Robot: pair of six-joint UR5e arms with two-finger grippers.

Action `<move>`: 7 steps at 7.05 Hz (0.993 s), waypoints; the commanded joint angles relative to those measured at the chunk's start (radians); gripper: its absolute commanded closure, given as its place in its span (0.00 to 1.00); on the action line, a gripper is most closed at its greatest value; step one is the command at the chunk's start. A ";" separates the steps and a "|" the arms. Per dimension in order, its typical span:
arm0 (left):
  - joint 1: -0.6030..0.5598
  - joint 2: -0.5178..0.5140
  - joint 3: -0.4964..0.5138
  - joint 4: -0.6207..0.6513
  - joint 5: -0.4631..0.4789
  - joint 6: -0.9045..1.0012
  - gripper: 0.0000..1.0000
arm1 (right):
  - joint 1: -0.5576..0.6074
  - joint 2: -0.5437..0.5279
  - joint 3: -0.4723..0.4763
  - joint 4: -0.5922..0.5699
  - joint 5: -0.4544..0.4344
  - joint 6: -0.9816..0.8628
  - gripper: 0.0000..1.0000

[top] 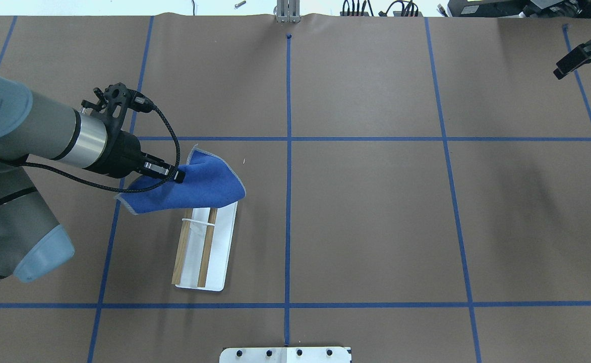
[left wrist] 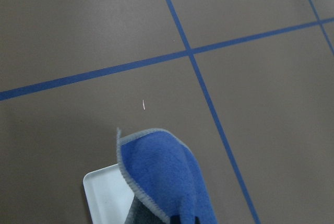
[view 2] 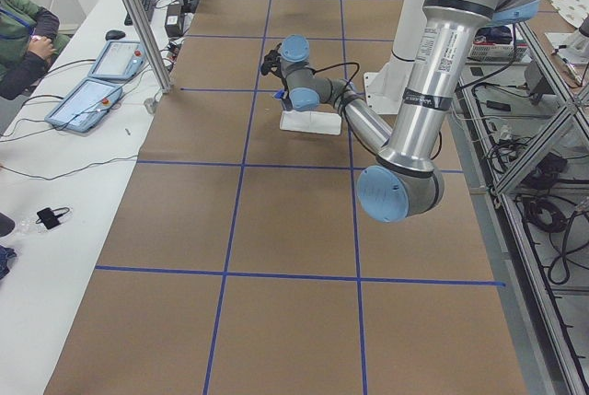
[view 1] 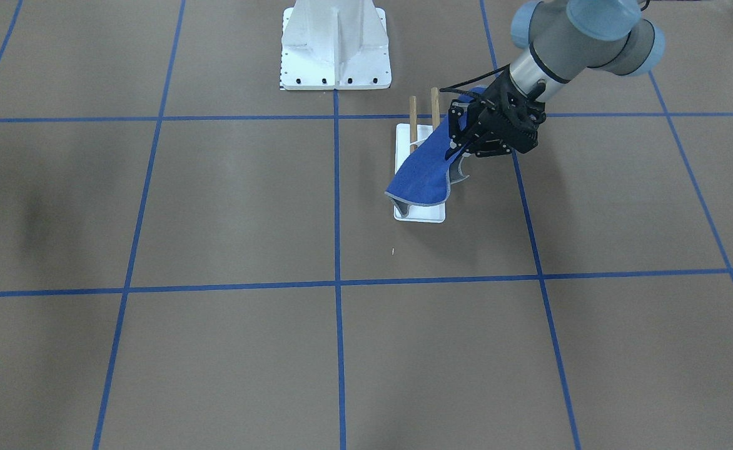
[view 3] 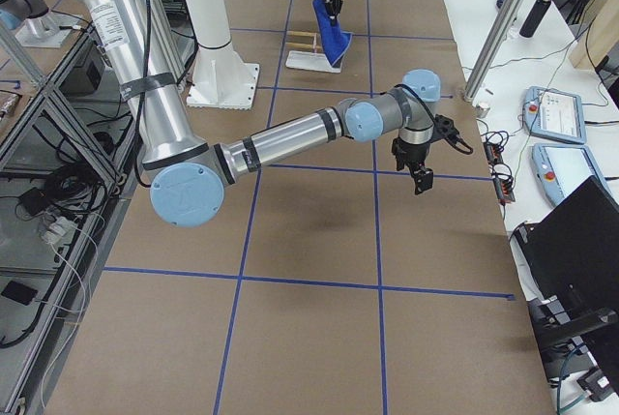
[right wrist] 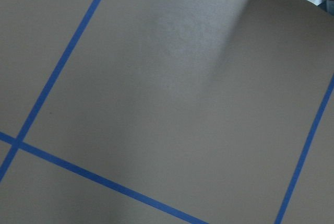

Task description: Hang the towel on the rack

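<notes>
Left gripper: the left gripper point(top: 176, 176) is clamped on one edge of the towel point(top: 194, 189), and the cloth hangs from its closed fingers.
Towel position: it is lifted off the table and slopes down from the claw over the end of the rack point(top: 223, 242) that lies farthest from the robot's base.
Towel shape: one blue fold is curled over, with the grey stitched edge showing along the rim in the left wrist view.
Contact with rack: the cloth covers that end of both dowels point(top: 181, 252) and part of the white base; whether it rests on the wood or hangs just above it, I cannot tell.
Rack: it is flat on the brown table point(top: 376, 227), just left of the centre blue tape line point(top: 288, 201) in the overhead view, with its near half uncovered.
Right gripper: the right gripper point(view 3: 418, 181) is held well apart from the rack, over bare table on the far side; its claw is open.
Pedestal: the white bolted pedestal point(view 1: 335, 50) stands near the rack's robot-side end, not touching it.
</notes>
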 commanded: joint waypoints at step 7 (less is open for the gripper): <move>-0.201 -0.015 0.150 0.160 0.053 0.331 0.02 | 0.126 -0.159 -0.017 0.007 0.053 -0.014 0.00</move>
